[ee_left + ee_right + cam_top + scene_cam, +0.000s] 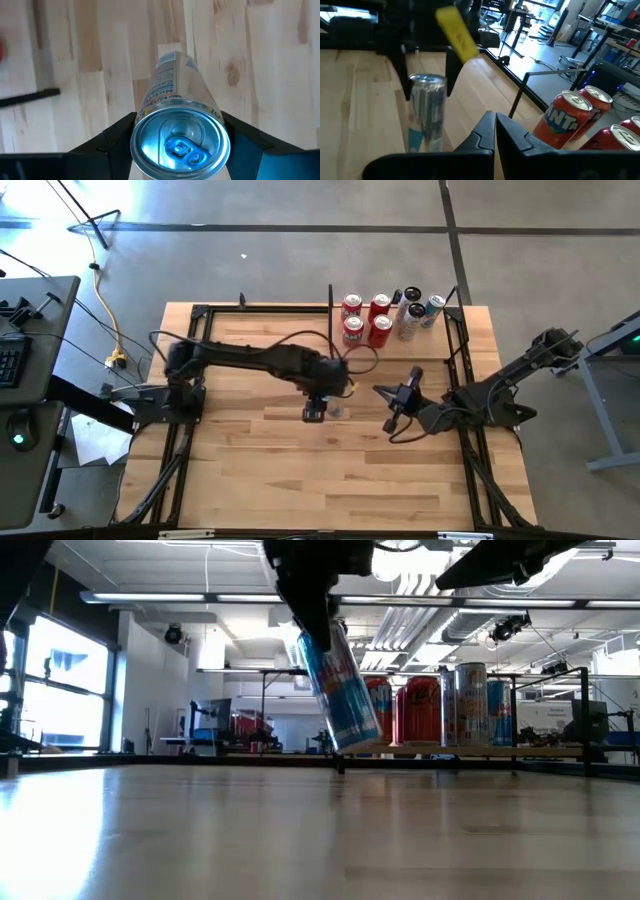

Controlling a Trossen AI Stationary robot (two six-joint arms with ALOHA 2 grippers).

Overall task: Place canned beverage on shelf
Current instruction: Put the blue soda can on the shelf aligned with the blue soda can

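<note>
While gripped by left tool (180, 132), can (338, 690) tilted.

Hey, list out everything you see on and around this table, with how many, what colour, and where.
Held can: one, silver and blue, tilted, gripped in the left claw above the middle of the tabletop.
Red cans: four, red, clustered on the shelf at the table's far edge.
Slim cans: three, pale with dark or blue tops, on the shelf beside the red cans.
Shelf: one, pale wood with black posts, far side of the table.
Tabletop: one, light plank wood.
Yellow tag: one, on the left arm near its wrist.
Left claw: closed around the held can near its top.
Right claw: shut, empty, waiting right of centre.
</note>
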